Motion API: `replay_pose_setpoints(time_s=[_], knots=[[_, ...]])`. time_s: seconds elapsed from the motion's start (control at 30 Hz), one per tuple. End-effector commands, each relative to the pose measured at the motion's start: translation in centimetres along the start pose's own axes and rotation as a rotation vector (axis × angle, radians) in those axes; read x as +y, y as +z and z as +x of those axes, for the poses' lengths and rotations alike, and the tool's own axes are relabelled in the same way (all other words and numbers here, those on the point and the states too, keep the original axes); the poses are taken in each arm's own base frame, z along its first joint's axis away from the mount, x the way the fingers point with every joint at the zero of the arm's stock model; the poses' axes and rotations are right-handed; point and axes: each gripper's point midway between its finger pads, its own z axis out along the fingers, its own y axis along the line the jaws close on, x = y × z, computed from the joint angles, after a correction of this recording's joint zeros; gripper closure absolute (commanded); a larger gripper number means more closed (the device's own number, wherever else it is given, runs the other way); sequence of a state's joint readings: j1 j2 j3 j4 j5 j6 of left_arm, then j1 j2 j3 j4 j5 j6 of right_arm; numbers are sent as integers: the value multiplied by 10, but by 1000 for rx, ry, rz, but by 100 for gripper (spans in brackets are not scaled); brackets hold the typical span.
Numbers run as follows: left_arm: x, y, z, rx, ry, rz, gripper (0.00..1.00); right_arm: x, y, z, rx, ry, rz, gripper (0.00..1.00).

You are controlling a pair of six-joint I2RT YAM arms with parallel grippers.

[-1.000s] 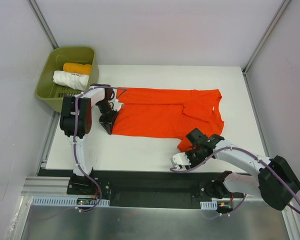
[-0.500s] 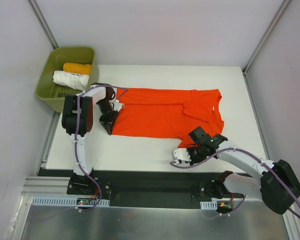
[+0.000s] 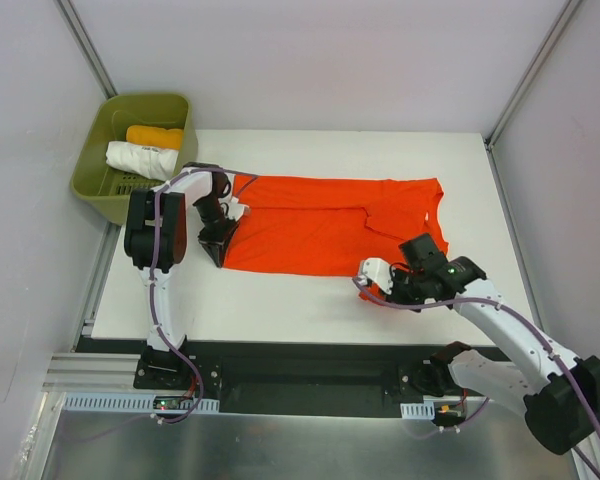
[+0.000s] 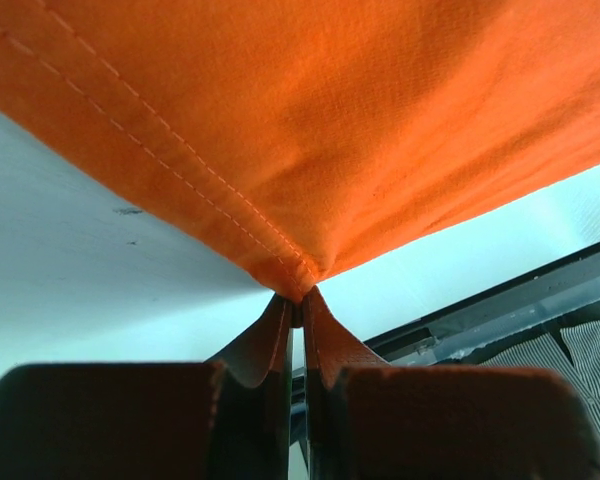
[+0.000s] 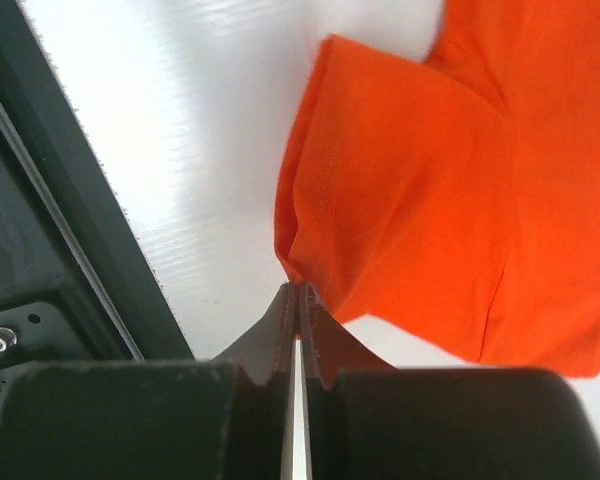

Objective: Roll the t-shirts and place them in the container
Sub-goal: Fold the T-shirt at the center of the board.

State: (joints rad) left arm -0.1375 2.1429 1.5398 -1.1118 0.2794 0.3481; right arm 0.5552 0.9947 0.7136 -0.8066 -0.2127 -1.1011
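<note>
A white roll [image 3: 140, 160] and a yellow roll [image 3: 155, 135] sit in the green basket [image 3: 95, 190] at upper left, while the red-orange t-shirt [image 3: 320, 225] lies spread and not yet rolled mid-counter [image 3: 280, 300], the left gripper [image 4: 298, 305] clamped on its hem corner and the right gripper [image 5: 297, 290] on a sleeve edge.

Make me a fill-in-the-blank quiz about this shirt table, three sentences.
The right gripper pinches the tee's ____.
The left gripper is ____ on the tee's hem.
The basket holds ____ rolled items.
Missing words: sleeve; shut; two.
</note>
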Motion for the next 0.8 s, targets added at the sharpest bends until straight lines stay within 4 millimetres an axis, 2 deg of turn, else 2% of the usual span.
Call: replay_pose_setpoints(time_s=[0.0, 0.2, 0.33, 0.53, 0.77], knots=[[-7, -22, 9, 19, 18, -13, 100, -14, -12, 12, 1, 148, 87, 99], [-11, -38, 22, 44, 15, -26, 100, -55, -42, 9, -55, 240, 242, 99], [-11, -46, 24, 37, 14, -43, 100, -74, -58, 6, -69, 275, 298, 99], [-24, -59, 12, -43, -2, -5, 100, -110, -80, -4, -96, 300, 385, 99], [-20, -70, -3, -112, 1, -38, 100, -139, -93, -10, -94, 319, 449, 99]])
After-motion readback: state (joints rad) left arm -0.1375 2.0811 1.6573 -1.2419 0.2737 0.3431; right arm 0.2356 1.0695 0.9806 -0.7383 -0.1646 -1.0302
